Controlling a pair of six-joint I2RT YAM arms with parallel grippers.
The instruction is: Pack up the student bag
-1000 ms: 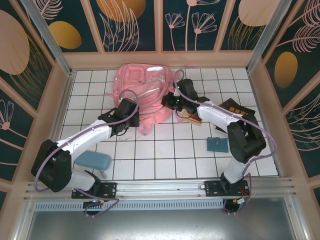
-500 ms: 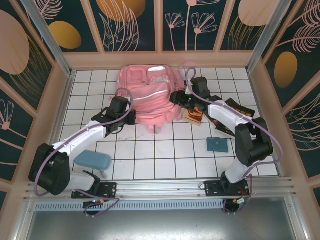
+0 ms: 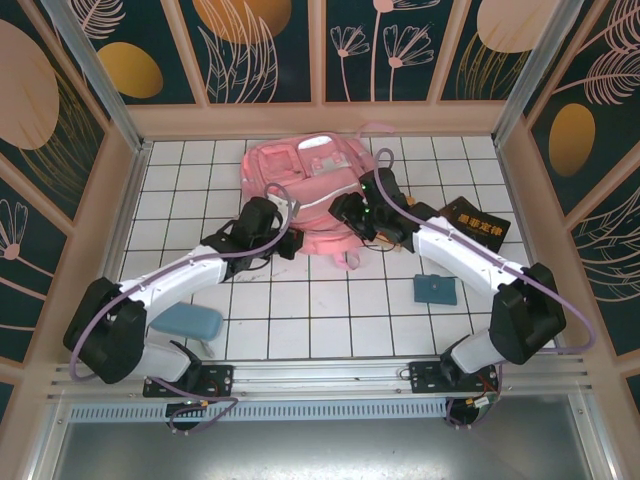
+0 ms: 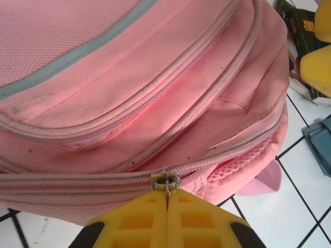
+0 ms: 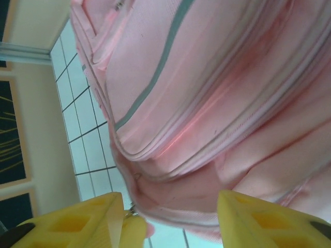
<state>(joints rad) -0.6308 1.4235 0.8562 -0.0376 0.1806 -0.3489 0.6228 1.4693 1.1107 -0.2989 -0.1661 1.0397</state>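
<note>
Left claw (image 4: 166, 196) now pinches student bag (image 3: 312, 195) zipper (image 4: 166, 181).

The student bag (image 4: 155, 62) is matt, woven pink cloth; its zipper pull (image 4: 166, 182) is shiny metal; the white table tiles (image 3: 300, 300) look glossy.

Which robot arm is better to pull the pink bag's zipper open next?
Left, probably. The left gripper is shut on the zipper pull of the student bag, ready to drag it. The right gripper is open against the bag.

student bag (image 3: 300, 165) blocks mid-table; near tiles (image 3: 330, 310) lie open.
</note>
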